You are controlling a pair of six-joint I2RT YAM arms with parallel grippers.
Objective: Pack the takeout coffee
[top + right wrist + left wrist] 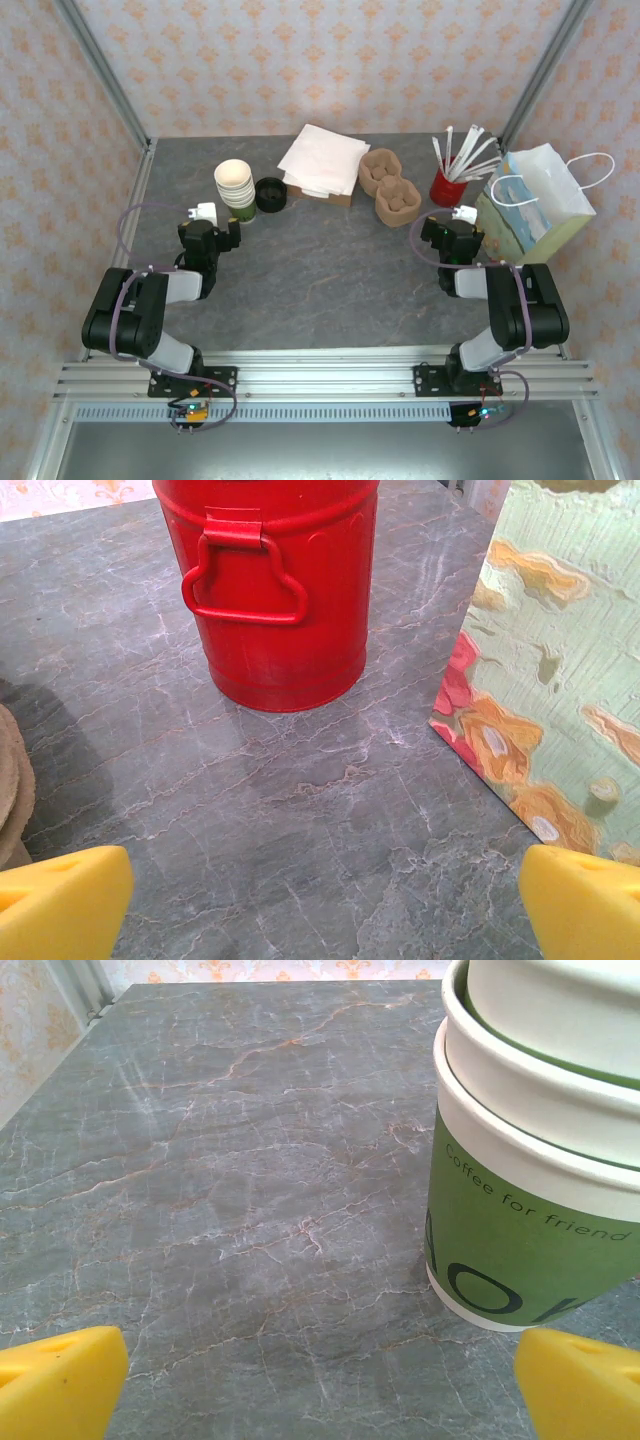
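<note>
Grey stone tabletop (200,1160) is stretching under both arms. My left gripper (320,1390) is gaping wide, holding nothing, with stacked green paper cups (530,1210) just ahead. A round black lid (270,193) is sitting right beside them; I cannot tell if that is the takeout coffee. My right gripper (320,910) is gaping wide too, facing a red bucket (270,590) and a paper bag (560,680).

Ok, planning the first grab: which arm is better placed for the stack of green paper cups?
Left, probably. The left tool, open, has the stack of green paper cups just ahead; the right tool faces the red metal bucket and patterned paper bag instead.
</note>
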